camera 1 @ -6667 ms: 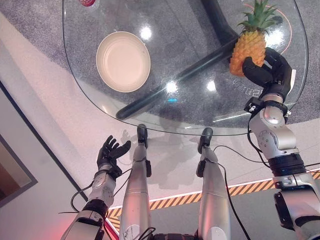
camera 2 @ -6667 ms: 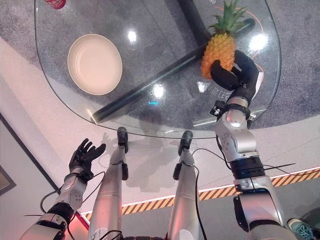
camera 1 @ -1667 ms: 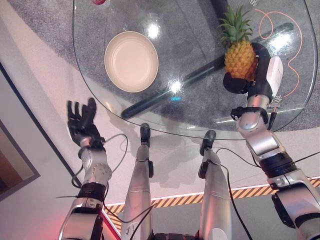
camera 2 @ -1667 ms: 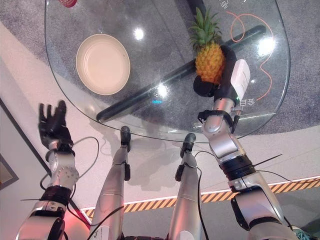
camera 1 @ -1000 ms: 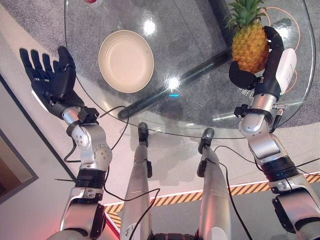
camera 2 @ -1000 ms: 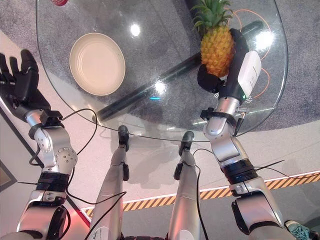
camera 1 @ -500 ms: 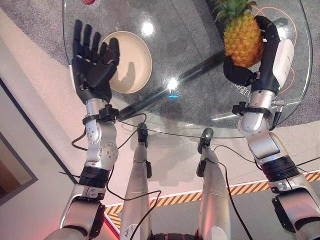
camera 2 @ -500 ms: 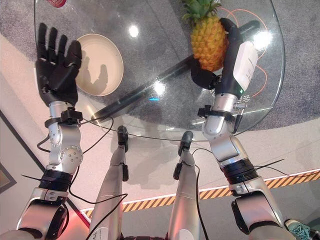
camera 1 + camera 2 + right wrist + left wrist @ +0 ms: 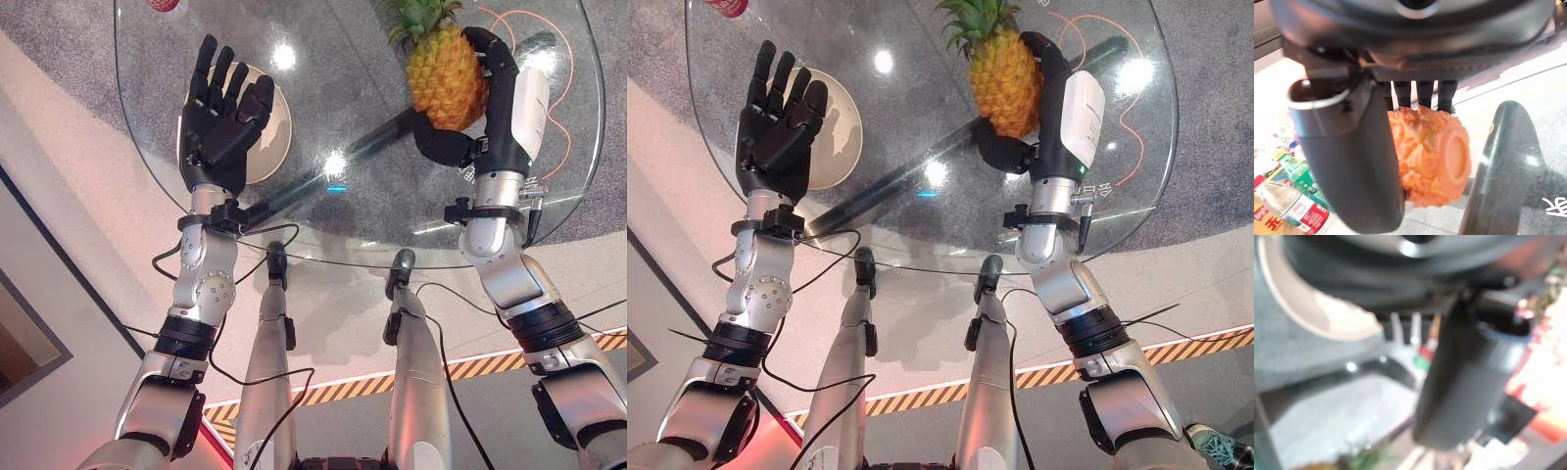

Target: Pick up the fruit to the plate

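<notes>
The right hand [image 9: 477,117], fingers and thumb curled round the pineapple [image 9: 446,76], has carried it leftward at upper right. The left hand [image 9: 223,116], fingers spread and empty, now hovers over the plate [image 9: 277,125] at upper left, so a handover or placement looks near.

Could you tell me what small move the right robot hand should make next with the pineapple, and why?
Probably carry it leftward toward the plate. The right robot hand already grips the pineapple above the glass table, while the open left robot hand hovers over the plate.
</notes>
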You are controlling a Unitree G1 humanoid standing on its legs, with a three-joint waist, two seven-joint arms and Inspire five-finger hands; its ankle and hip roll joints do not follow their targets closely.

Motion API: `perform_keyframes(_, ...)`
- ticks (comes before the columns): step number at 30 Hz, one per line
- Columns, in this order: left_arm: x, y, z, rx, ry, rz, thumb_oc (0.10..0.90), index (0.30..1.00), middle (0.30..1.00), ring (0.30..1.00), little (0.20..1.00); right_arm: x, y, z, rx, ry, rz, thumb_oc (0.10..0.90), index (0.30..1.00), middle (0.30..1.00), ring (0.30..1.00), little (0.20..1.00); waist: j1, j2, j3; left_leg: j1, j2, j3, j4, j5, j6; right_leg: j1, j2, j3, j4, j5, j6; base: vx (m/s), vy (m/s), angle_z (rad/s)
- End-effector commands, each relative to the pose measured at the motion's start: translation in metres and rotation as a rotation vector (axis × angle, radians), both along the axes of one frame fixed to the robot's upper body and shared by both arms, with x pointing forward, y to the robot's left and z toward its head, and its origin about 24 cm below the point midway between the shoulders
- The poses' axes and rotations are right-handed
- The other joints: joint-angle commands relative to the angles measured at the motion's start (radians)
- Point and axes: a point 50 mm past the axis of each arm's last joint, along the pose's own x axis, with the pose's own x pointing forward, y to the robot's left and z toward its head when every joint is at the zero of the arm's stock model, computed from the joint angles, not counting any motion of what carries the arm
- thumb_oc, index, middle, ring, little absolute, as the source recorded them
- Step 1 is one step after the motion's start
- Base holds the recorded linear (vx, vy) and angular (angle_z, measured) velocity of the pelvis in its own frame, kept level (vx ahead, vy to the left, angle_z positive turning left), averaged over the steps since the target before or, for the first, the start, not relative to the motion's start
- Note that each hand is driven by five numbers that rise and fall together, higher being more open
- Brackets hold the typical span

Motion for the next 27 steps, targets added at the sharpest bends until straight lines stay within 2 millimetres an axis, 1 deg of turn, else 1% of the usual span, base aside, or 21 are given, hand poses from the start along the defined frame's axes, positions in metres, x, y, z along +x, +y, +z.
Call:
perform_keyframes(1,-0.019,-0.018,0.068,0.061,-0.324,-0.116,0.8,0.9,0.9,0.9,0.9,-0.042,0.031,0.088,-0.122,-0.454,0.181,0.1,0.3,0.3,0.3,0.2,-0.003,-0.01,-0.023,0.037,-0.032,0.029,0.008,-0.057,0.022,0.078,0.023,-0.057,-0.128,0.064,0.007,0.0,0.0,0.0)
perform_keyframes(4,-0.02,-0.021,0.07,0.064,-0.326,-0.137,0.8,0.9,0.9,0.9,0.9,-0.043,0.033,0.09,-0.133,-0.458,0.194,0.1,0.3,0.3,0.3,0.2,-0.004,-0.009,-0.023,0.043,-0.031,0.031,0.009,-0.064,0.021,0.082,0.023,-0.057,-0.126,0.057,0.009,0.0,0.0,0.0)
perform_keyframes(7,-0.022,-0.028,0.076,0.064,-0.335,-0.164,0.8,0.9,0.9,0.9,0.9,-0.047,0.039,0.094,-0.156,-0.473,0.217,0.1,0.3,0.3,0.3,0.2,-0.006,-0.008,-0.023,0.043,-0.031,0.033,0.005,-0.063,0.021,0.081,0.023,-0.054,-0.13,0.059,0.01,0.0,0.0,0.0)
perform_keyframes(16,-0.022,-0.038,0.083,0.082,-0.333,-0.201,0.8,0.9,0.9,0.9,0.9,-0.051,0.048,0.101,-0.18,-0.491,0.256,0.1,0.3,0.3,0.3,0.2,-0.009,-0.011,-0.023,0.041,-0.031,0.036,0.002,-0.061,0.021,0.081,0.024,-0.054,-0.135,0.061,0.01,0.0,0.0,0.0)
perform_keyframes(20,-0.02,-0.041,0.083,0.075,-0.32,-0.231,0.8,0.9,0.9,0.9,0.9,-0.054,0.053,0.105,-0.2,-0.495,0.28,0.1,0.3,0.3,0.3,0.2,-0.01,-0.011,-0.023,0.034,-0.032,0.036,0.001,-0.052,0.021,0.075,0.023,-0.053,-0.138,0.07,0.009,0.0,0.0,0.0)
perform_keyframes(21,-0.02,-0.042,0.082,0.072,-0.315,-0.236,0.8,0.9,0.9,0.9,0.9,-0.054,0.054,0.104,-0.202,-0.489,0.284,0.1,0.3,0.3,0.3,0.2,-0.01,-0.011,-0.023,0.041,-0.031,0.036,0.001,-0.059,0.02,0.081,0.024,-0.053,-0.136,0.063,0.01,0.0,0.0,0.0)
perform_keyframes(23,-0.02,-0.044,0.083,0.059,-0.308,-0.254,0.8,0.9,0.9,0.9,0.9,-0.054,0.057,0.105,-0.216,-0.488,0.293,0.1,0.3,0.3,0.3,0.2,-0.011,-0.01,-0.023,0.031,-0.033,0.036,0.0,-0.052,0.022,0.072,0.023,-0.052,-0.14,0.071,0.009,0.0,0.0,0.0)
perform_keyframes(27,-0.017,-0.046,0.08,0.034,-0.278,-0.282,0.8,0.9,0.9,0.9,0.9,-0.052,0.06,0.103,-0.236,-0.462,0.302,0.1,0.3,0.3,0.3,0.2,-0.009,-0.01,-0.023,0.039,-0.033,0.037,0.0,-0.058,0.02,0.081,0.022,-0.053,-0.141,0.066,0.01,0.0,0.0,0.0)
